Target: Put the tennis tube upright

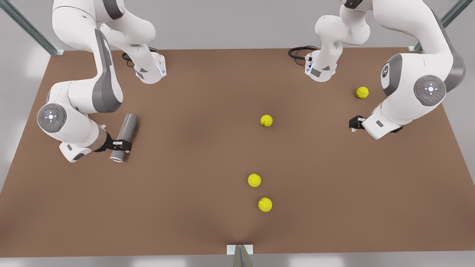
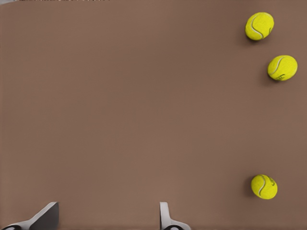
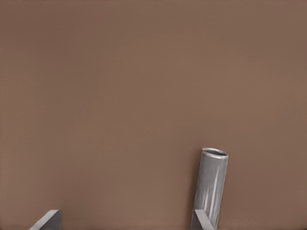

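You see a shiny silver-grey tennis tube (image 1: 125, 135), four yellow-green tennis balls (image 1: 266, 120) with pale seams, a brown surface (image 1: 207, 155), and white-and-grey arms (image 1: 85, 89).

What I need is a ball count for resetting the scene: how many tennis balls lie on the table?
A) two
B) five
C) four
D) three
C: the front view shows four on the table: one mid-table ball, a near pair, and a far ball by the open left tool. The open right tool is at the tennis tube.
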Robot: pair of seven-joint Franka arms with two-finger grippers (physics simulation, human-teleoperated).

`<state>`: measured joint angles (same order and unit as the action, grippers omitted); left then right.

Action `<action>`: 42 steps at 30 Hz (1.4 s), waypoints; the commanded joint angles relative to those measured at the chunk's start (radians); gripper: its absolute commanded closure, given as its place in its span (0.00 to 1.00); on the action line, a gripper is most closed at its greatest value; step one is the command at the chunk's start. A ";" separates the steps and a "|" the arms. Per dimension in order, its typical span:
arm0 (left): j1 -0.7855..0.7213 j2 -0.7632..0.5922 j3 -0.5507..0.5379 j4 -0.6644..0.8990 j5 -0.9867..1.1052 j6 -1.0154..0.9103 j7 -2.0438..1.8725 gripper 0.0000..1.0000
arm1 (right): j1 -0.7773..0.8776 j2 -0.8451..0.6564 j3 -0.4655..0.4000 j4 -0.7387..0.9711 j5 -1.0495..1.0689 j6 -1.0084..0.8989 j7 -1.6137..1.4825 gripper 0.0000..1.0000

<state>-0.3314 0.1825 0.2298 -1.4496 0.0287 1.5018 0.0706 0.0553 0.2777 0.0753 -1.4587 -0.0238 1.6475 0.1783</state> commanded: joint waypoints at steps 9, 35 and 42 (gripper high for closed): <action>0.003 0.002 -0.004 0.000 0.002 -0.015 0.000 0.00 | -0.023 0.029 0.001 -0.204 -0.022 0.089 0.001 0.00; 0.022 0.046 -0.035 -0.002 -0.003 -0.063 0.000 0.00 | -0.336 0.051 0.006 -0.801 0.056 0.810 -0.278 0.00; 0.029 0.048 -0.037 -0.003 -0.004 -0.074 0.000 0.00 | -0.353 -0.046 0.006 -0.950 0.056 0.816 -0.302 0.00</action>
<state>-0.3026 0.2319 0.1932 -1.4527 0.0249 1.4295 0.0706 -0.3012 0.2233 0.0813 -2.4170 0.0322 2.4636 -0.1254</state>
